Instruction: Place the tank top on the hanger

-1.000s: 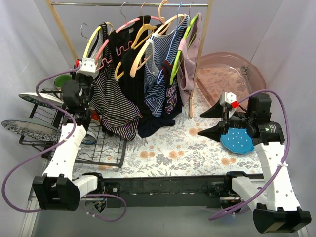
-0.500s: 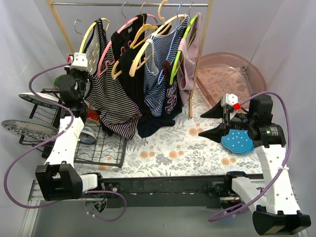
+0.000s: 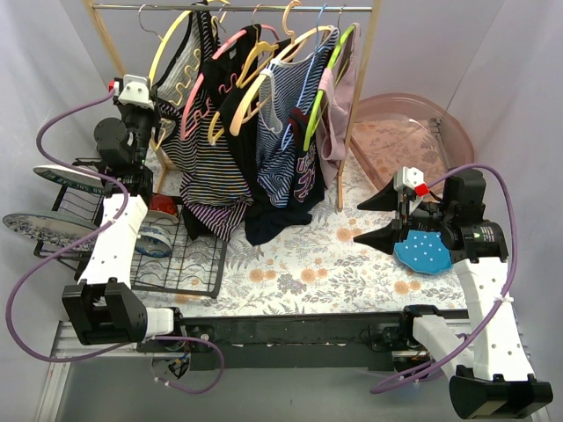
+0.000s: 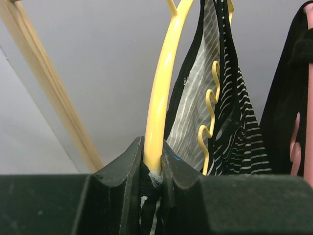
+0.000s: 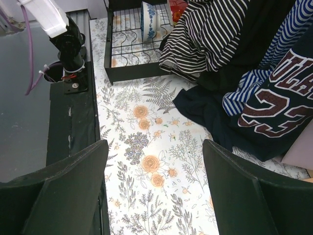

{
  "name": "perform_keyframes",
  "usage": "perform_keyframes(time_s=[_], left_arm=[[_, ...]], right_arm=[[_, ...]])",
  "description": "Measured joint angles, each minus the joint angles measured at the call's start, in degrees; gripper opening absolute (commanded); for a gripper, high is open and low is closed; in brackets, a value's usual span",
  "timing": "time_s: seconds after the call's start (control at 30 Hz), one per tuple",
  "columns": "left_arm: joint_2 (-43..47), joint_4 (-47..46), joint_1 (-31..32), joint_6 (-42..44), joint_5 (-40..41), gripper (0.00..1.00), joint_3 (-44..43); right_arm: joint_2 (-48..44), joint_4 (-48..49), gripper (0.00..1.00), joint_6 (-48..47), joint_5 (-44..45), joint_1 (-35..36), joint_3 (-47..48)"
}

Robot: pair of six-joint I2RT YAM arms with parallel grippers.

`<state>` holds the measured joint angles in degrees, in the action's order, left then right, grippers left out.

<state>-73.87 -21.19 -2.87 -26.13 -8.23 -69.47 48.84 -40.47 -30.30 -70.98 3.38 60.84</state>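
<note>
The pale-yellow hanger [image 3: 170,48] hangs high at the left end of the clothes rail, with the striped black tank top [image 3: 207,167] draped on it. My left gripper [image 3: 147,123] is shut on the hanger's lower left end. In the left wrist view the yellow arm [image 4: 157,107] rises from between the shut jaws, with a bit of black fabric pinched there too. The wavy lower bar [image 4: 209,117] and the tank top [image 4: 239,132] hang just beyond. My right gripper [image 3: 374,220] is open and empty over the floral cloth [image 5: 151,161].
A pink wavy-bar hanger [image 3: 207,75], smaller yellow hangers, a black garment and a blue-and-white striped top [image 3: 286,132] crowd the rail. The wooden rack post [image 3: 356,105] stands to the right. A black dish rack [image 3: 176,264] with plates sits at the left, a pink tub [image 3: 413,132] at the back right.
My left gripper has risen and moved back toward the rail, lifting the hanger and tank top with it. The right arm has not moved.
</note>
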Motion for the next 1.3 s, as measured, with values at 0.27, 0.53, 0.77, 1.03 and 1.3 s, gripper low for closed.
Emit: perform_keyframes(time_s=[0.27, 0.53, 0.77, 1.03, 1.3], left_arm=[[-5.0, -0.7, 0.0, -3.8, -1.0, 0.0, -2.0], [-7.6, -1.6, 0.0, -6.2, -1.4, 0.0, -2.2], [-4.7, -4.4, 0.0, -7.6, -3.0, 0.0, 1.4], [-1.5, -6.6, 0.0, -8.9, -4.9, 0.0, 3.3], [-5.5, -6.7, 0.0, -11.2, -4.9, 0.0, -0.2]], right_arm=[[0.1, 0.0, 0.86, 0.1, 0.0, -0.1, 0.0], [0.8, 0.0, 0.86, 0.2, -0.1, -0.4, 0.0], [0.9, 0.2, 0.86, 0.2, -0.2, -0.4, 0.0], [1.9, 0.3, 0.86, 0.3, -0.2, -0.7, 0.0], [1.9, 0.4, 0.86, 0.4, -0.2, -0.7, 0.0]])
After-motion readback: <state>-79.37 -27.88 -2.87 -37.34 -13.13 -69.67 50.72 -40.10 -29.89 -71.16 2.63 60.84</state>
